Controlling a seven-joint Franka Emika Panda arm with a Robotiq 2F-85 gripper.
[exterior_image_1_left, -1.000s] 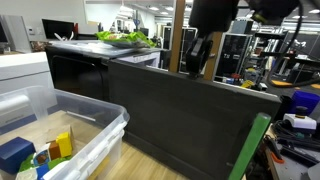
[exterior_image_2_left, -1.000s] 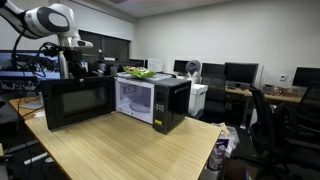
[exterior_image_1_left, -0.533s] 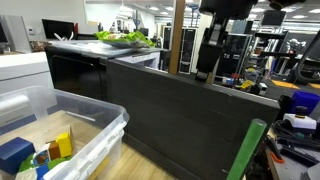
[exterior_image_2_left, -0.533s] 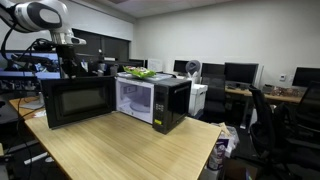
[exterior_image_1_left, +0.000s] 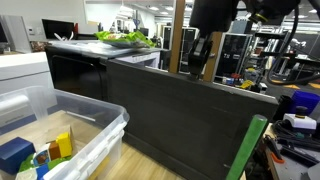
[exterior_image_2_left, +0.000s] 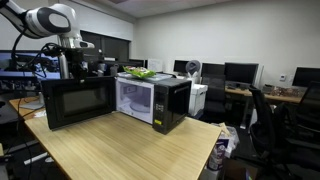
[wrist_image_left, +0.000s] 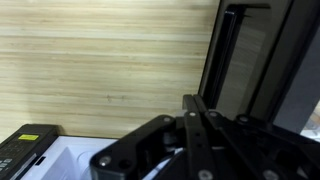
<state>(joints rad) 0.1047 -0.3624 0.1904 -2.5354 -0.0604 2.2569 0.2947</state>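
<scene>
A black microwave (exterior_image_2_left: 150, 100) stands on a wooden table (exterior_image_2_left: 120, 150) with its door (exterior_image_2_left: 78, 103) swung wide open. In an exterior view the door (exterior_image_1_left: 190, 120) fills the middle as a dark panel. My gripper (exterior_image_1_left: 200, 48) hangs just above the door's top edge, near its middle; it also shows in an exterior view (exterior_image_2_left: 66, 68). In the wrist view the fingers (wrist_image_left: 192, 100) lie pressed together with nothing between them, and the door's edge (wrist_image_left: 245, 60) stands to the right over the table top (wrist_image_left: 100, 60).
A green snack bag lies on top of the microwave. A clear plastic bin (exterior_image_1_left: 90, 140) with coloured blocks stands next to the door. A green handle is on the door's end. Desks, monitors and chairs (exterior_image_2_left: 265, 110) stand behind.
Half a second ago my gripper was a little nearer the door's free end; it has swung back to where it was one second ago. The door has moved slightly.
</scene>
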